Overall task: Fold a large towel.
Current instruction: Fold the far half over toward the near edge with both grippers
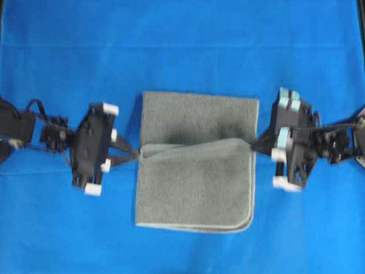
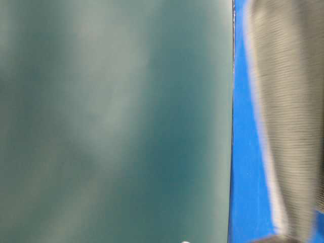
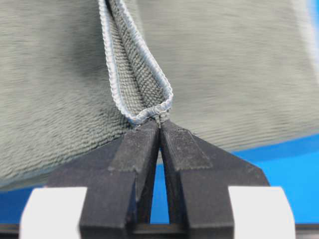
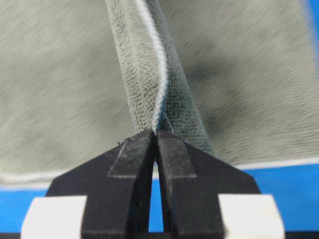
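The grey-green towel [image 1: 197, 162] lies in the middle of the blue sheet, with a lifted flap whose hemmed edge runs across it from left to right. My left gripper [image 1: 137, 153] is shut on the flap's left corner; in the left wrist view the pale hem [image 3: 149, 112] is pinched at the black fingertips [image 3: 144, 134]. My right gripper [image 1: 254, 145] is shut on the flap's right corner, and in the right wrist view the towel's edge [image 4: 159, 94] rises from the closed tips [image 4: 172, 142]. The table-level view shows the towel only as a blurred strip.
The bright blue sheet [image 1: 182, 45] covers the whole table. Both arms lie low at mid-height of the overhead view, left arm [image 1: 51, 137] and right arm [image 1: 325, 140]. A blurred teal-grey surface [image 2: 111, 121] fills most of the table-level view.
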You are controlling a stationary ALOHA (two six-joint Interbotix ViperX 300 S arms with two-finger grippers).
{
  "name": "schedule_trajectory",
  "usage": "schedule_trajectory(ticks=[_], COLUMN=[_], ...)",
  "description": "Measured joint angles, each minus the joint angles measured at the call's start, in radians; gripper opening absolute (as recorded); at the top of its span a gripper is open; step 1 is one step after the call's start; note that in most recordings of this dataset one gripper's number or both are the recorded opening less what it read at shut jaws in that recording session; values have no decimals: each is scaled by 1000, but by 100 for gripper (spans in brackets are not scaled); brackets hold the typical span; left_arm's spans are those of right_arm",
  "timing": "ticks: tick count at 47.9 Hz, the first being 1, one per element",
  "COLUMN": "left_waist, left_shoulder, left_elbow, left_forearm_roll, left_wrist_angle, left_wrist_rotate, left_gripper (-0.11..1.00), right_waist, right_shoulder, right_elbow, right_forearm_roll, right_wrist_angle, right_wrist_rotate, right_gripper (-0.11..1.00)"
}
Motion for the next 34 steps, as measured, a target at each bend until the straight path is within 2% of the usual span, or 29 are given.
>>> schedule_trajectory(ticks=[9, 14, 21, 34], left_waist=[-115, -149, -164, -173], left_shoulder=[52, 81, 138, 172], left_elbow=[-51, -72, -94, -114], left_forearm_roll=[-2, -2, -2, -2], left_wrist_angle=[31, 40, 44, 51], left_wrist_rotate=[-69, -98, -123, -132], left_gripper=[2, 2, 2, 2], right_waist=[109, 135, 137, 156], right_shoulder=[66, 95, 130, 178], right_elbow=[-23, -34, -41, -55], right_forearm_roll=[32, 37, 37, 38], right_wrist_angle=[-38, -67, -118, -190], right_wrist_rotate=[60, 92, 132, 137], right_gripper=[2, 2, 2, 2])
